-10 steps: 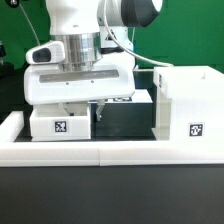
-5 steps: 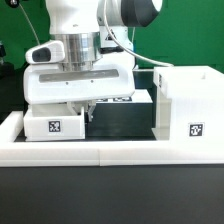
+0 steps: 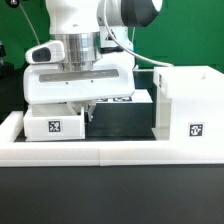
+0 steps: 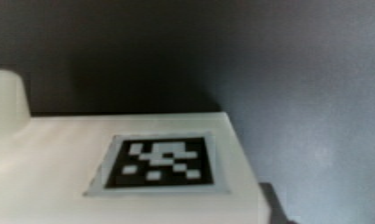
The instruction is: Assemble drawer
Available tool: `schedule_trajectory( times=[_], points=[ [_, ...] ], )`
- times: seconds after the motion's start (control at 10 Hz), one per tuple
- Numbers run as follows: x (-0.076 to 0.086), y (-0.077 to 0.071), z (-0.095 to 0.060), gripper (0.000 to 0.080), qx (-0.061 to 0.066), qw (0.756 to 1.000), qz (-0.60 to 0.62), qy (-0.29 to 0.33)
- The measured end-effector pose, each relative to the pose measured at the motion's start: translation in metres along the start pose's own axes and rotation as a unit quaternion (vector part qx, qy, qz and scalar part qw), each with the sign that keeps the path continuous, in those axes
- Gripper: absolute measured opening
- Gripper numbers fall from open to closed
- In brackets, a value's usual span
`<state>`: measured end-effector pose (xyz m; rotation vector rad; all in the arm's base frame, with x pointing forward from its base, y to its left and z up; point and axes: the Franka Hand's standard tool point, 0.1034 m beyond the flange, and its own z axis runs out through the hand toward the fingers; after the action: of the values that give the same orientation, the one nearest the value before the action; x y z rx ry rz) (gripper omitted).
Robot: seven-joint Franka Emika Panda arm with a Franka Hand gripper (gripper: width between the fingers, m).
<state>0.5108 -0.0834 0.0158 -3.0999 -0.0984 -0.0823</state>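
Note:
A small white tray (image 3: 55,124) with a square marker on its face sits at the exterior view's left, right under my gripper (image 3: 80,108). One dark finger (image 3: 88,108) presses on the tray's right wall; the other finger is hidden. In the wrist view the tray (image 4: 95,150) and its marker fill the lower left of the picture, with a dark sliver of a finger (image 4: 273,200) at its edge. A flat white sheet with markers lies behind the gripper, mostly hidden. The large box housing (image 3: 185,100) stands at the exterior view's right.
A long white border rail (image 3: 100,152) runs across the front of the dark table, and another rail (image 3: 10,125) runs along the exterior view's left side. The housing stands close to the tray's right, with a dark gap (image 3: 120,120) between them.
The visible finger moved in toward the exterior view's left, and the small tray shifted a little left with it. Nothing has moved in the last half second.

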Motion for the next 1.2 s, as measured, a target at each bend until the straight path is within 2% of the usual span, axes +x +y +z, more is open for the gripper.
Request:
schedule_trajectory(
  times=[0.2,0.3,0.5,0.6,0.7,0.9,1.0,1.1,1.2],
  points=[
    [0.001,-0.006,-0.018,0.0042,0.007,1.000,-0.009,0.003],
    [-0.005,0.000,-0.023,0.0042,0.010,1.000,0.006,0.005],
    [-0.006,-0.001,-0.018,0.0042,0.009,1.000,-0.008,0.001],
    [-0.006,0.001,-0.017,0.0042,0.006,0.999,-0.052,0.001],
    [-0.005,0.005,-0.016,0.0042,-0.001,0.989,-0.146,0.005],
    [0.011,-0.010,-0.023,0.0042,-0.010,0.966,-0.259,0.004],
    [0.016,-0.015,-0.024,0.0042,-0.018,0.952,-0.304,0.005],
    [0.017,-0.015,-0.028,0.0042,-0.025,0.941,-0.337,0.011],
    [0.015,-0.011,-0.026,0.0042,-0.024,0.932,-0.361,0.008]
  ],
)
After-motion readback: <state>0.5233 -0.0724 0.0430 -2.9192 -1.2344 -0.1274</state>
